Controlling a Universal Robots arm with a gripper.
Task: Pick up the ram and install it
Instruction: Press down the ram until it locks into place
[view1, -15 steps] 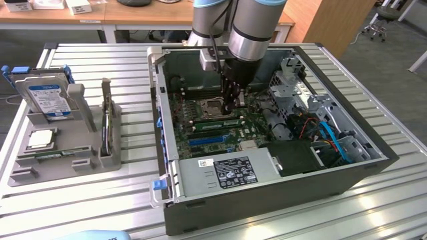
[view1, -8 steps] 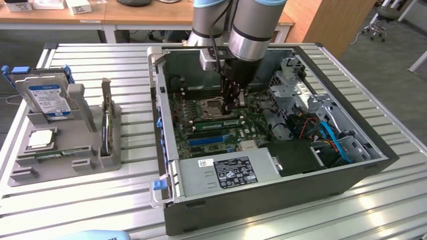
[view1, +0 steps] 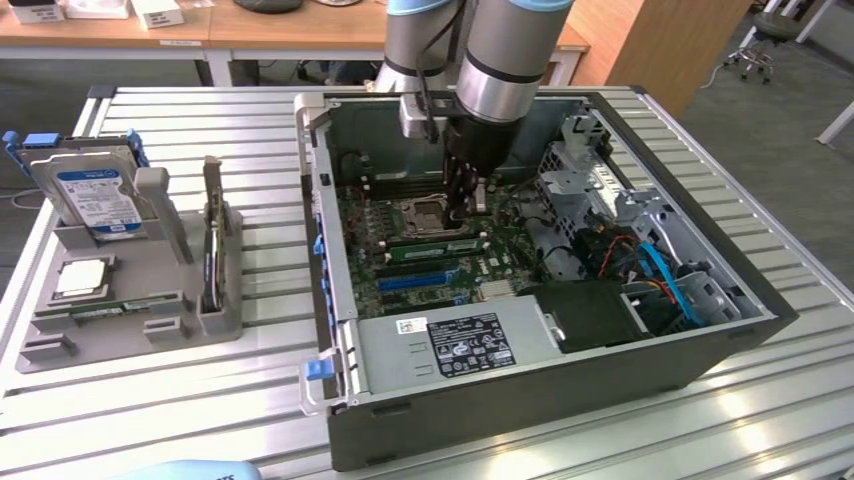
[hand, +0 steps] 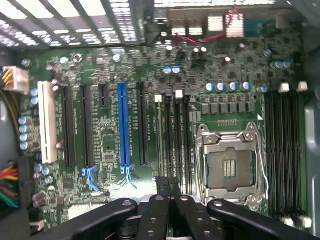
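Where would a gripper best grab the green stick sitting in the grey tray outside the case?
Probably its upper long edge near mid-length, coming straight down. The green stick seems to sit on edge in a groove of the grey tray, holder blocks at its ends, leaving only the top edge and flat faces free to pinch.

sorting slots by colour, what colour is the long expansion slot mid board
Blue expansion slot, clearest in the wrist view.

Open case top clear; drive cage (view1: 587, 175) & PSU (view1: 454, 345) crowd mobo (view1: 427, 265).
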